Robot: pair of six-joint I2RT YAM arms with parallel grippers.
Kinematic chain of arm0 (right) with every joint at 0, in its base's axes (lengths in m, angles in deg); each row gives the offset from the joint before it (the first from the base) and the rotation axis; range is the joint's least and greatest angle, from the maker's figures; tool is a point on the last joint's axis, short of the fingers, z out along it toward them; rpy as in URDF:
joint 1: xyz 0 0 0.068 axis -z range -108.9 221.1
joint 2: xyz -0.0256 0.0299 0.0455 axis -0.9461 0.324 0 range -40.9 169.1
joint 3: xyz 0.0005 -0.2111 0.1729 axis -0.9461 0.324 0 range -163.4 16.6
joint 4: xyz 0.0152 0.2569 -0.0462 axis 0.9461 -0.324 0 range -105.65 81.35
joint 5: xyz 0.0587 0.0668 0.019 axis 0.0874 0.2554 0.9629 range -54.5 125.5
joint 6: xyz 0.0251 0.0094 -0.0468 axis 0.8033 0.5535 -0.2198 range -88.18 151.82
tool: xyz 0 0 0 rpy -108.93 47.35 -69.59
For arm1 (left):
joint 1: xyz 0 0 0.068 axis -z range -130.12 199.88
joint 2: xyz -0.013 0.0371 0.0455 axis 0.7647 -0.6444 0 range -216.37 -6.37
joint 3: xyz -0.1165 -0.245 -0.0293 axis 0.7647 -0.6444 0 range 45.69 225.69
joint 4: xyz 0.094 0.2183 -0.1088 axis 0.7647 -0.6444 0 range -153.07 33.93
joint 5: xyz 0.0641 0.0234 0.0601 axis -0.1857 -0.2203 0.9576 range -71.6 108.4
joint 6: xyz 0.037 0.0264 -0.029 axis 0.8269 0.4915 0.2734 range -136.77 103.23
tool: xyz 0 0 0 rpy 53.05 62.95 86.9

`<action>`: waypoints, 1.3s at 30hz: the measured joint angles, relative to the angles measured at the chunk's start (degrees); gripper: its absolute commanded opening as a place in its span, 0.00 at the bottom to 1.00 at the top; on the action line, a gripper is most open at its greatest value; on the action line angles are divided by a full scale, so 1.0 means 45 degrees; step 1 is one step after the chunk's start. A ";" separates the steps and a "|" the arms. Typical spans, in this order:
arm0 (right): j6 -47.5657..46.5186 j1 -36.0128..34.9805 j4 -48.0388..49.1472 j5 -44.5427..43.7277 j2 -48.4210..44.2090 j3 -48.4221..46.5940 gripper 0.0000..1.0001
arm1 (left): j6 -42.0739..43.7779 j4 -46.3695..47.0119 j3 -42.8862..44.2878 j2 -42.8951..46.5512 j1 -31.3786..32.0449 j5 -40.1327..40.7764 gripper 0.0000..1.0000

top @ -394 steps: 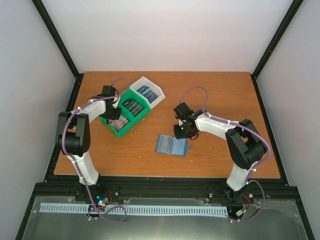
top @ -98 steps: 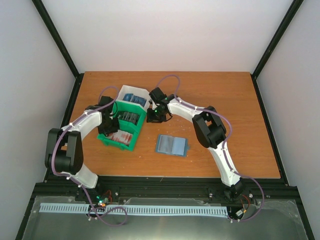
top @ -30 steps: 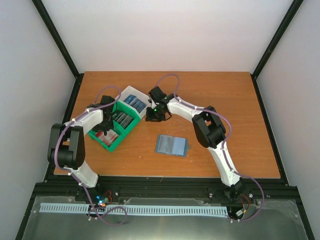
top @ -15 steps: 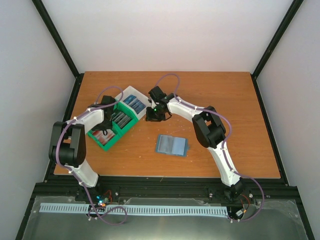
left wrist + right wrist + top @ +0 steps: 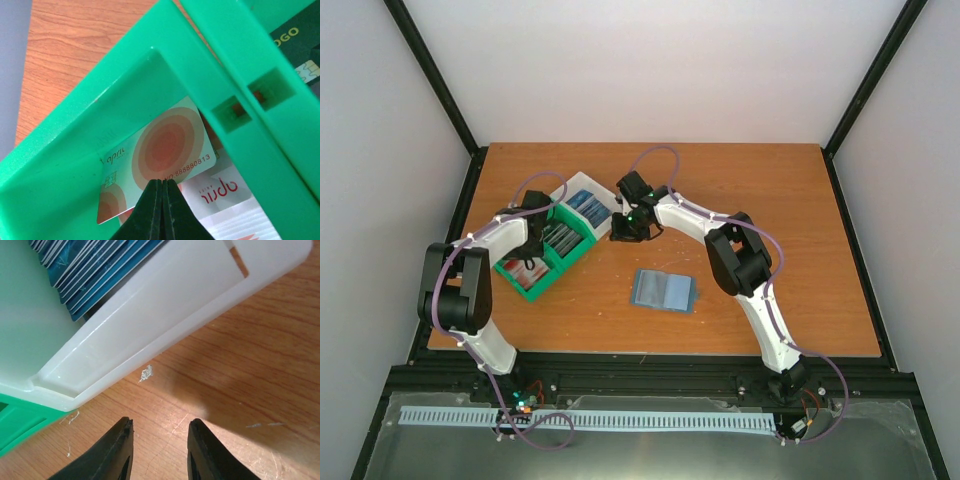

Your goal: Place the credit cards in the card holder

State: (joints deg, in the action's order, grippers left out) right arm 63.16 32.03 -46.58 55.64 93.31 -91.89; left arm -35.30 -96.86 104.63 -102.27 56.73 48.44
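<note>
**L side.** Green plastic bin (image 5: 75, 165), nearest compartment: L gripper (image 5: 162, 186) is down inside it, fingers pressed fully together. The tips meet at the lower edge of a pale credit card w/ orange rings (image 5: 165, 150), which leans tilted against the bin wall. Cannot confirm the edge is actually pinched; no gap shows btwn the fingers. A white card w/ red lettering (image 5: 225, 192) lies beneath it. A dark green card (image 5: 295, 45) sits in the next compartment.

**Centre.** White plastic bin (image 5: 165, 315) adjoins the green one and holds a stack of blue cards (image 5: 95, 270) on edge.

**R side.** R gripper (image 5: 161, 427) hangs low over the wooden table (image 5: 240, 380), just beside the white bin's outer wall. Fingers partly apart, nothing btwn them.

**Target.** Teal-blue folding card holder (image 5: 663, 290) lies opened flat on the table, well apart from both bins, toward the near edge. No card seen in it.

**Step in hand (judgement):** picking the ringed card out of the green bin.

**Rec.:**
- Verify grip before lifting. If the tips closed short of the edge, reopen and re-seat deeper on the card.
- Lift straight up along the bin wall and avoid dragging the card below.
- Keep the card flat-on for slot entry.
- R gripper could steady the bin, or later the holder.
</note>
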 measured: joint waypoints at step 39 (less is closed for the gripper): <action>0.4274 -0.1870 -0.0398 -0.1404 0.1545 -0.3060 0.42 | 0.0257 0.0423 0.0112 -0.0257 -0.0005 0.0233 0.11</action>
State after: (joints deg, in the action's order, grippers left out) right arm 82.39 23.61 -48.37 49.32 100.26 -105.66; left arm -34.14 -94.96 105.13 -103.43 56.71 49.49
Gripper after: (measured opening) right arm 0.465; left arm 0.079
